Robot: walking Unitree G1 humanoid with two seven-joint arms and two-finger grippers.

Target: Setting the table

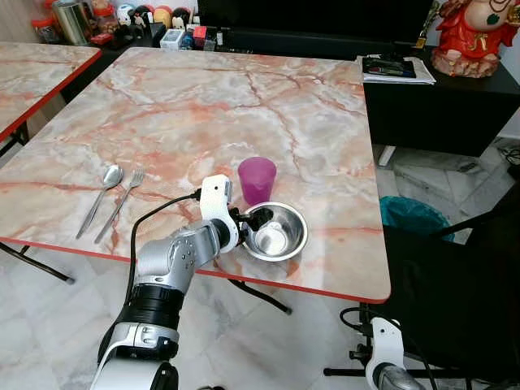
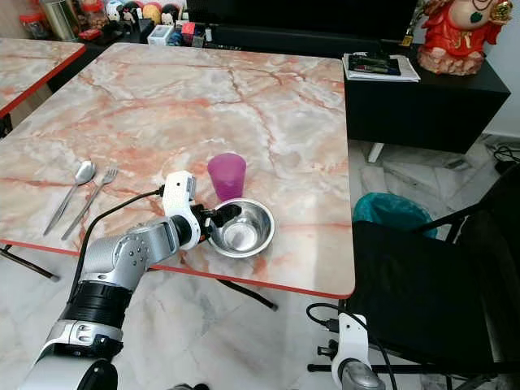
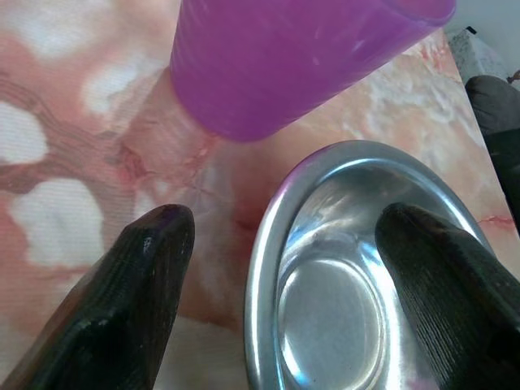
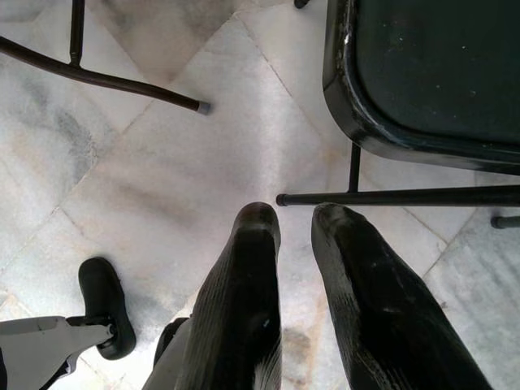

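A red figurine [image 1: 474, 36] stands on the black cabinet [image 1: 439, 106]; teal bin [image 1: 410, 215] beside a black chair [image 1: 455, 284]

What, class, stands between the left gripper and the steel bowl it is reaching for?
Nothing visible. The left gripper is open and already straddles the steel bowl's rim, one finger inside, one outside. The purple cup stands just behind the bowl.

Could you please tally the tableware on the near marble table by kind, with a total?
Spoon: 1
Fork: 1
Purple cup: 1
Steel bowl: 1
Total: 4

The left tool straddles the bowl's near rim, open.
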